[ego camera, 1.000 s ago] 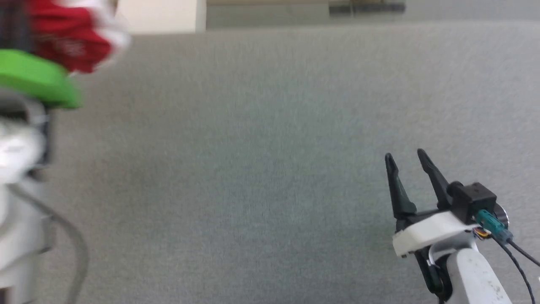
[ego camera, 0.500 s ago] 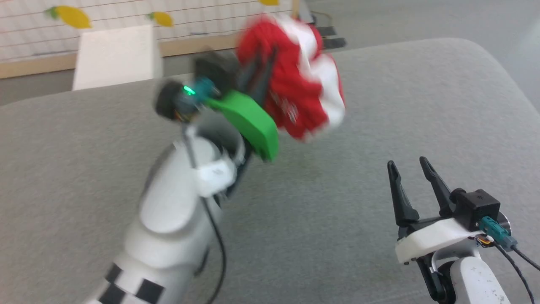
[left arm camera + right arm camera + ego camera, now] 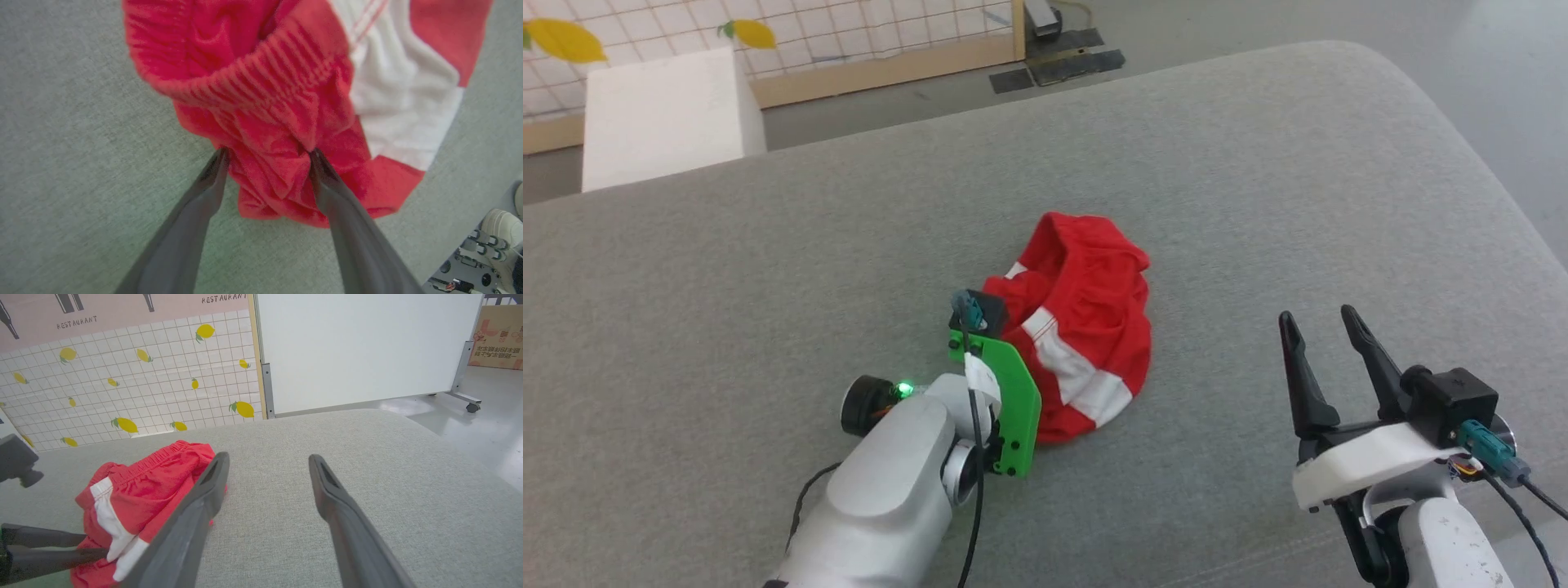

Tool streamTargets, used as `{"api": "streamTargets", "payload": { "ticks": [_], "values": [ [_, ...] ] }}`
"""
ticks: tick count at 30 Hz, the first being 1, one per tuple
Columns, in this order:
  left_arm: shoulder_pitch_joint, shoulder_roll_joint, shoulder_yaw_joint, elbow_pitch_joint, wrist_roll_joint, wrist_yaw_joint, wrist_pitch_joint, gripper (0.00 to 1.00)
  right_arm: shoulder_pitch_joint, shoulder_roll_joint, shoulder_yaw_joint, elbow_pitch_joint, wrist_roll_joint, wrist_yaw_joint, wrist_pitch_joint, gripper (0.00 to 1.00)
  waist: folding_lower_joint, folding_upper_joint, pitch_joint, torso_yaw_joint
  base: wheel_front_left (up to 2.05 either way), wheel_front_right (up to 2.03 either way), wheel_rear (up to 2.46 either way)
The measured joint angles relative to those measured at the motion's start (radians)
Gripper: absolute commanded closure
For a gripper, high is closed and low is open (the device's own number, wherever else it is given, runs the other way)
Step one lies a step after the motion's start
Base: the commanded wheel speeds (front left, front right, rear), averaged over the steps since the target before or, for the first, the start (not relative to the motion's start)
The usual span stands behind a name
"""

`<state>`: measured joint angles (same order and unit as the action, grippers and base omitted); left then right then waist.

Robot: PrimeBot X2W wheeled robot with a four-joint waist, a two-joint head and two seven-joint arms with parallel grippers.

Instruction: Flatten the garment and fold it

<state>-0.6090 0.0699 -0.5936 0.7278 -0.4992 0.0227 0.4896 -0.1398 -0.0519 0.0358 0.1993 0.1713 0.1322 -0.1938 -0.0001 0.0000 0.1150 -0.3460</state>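
Grey cushion (image 3: 1258, 163) — garment (image 3: 1094, 327), left gripper (image 3: 268, 154) astride

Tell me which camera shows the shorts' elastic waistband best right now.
Left wrist view: the gathered waistband spans the upper frame close up, ribbing visible, just beyond the left gripper. Head view shows it small, as an open loop at the far end of the shorts. Right wrist view shows one stretch side-on.

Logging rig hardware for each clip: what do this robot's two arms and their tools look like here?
The left tool has two long dark tapered fingers on a bright green flat bracket, with a glowing green light, a thin black cable and a smooth pale grey forearm. The right tool has matching dark fingers on a white bracket, with a black boxy camera and a teal plug.
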Motion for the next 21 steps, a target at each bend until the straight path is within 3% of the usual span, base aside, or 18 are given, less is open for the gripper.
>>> {"api": "streamTargets", "payload": {
  "ticks": [5,11,21],
  "values": [
    [0.037,0.014,0.028,-0.1,-0.024,0.006,-0.088,0.0,0.0,0.001,0.0,-0.002,-0.002,0.0,0.0,0.0,0.0,0.0,-0.007,0.042,0.0,0.0,0.0],
    [0.109,0.071,0.07,-0.313,-0.009,0.002,-0.341,0.0,0.012,0.001,-0.008,-0.022,-0.017,0.0,0.015,0.0,0.0,0.0,-0.033,0.093,0.0,0.0,0.0],
    [0.268,0.128,0.173,-0.519,0.037,0.077,-0.69,0.0,0.054,0.001,-0.012,-0.057,-0.031,0.0,0.036,0.0,0.0,0.0,-0.089,0.135,0.0,0.0,0.0]
  ]
}}
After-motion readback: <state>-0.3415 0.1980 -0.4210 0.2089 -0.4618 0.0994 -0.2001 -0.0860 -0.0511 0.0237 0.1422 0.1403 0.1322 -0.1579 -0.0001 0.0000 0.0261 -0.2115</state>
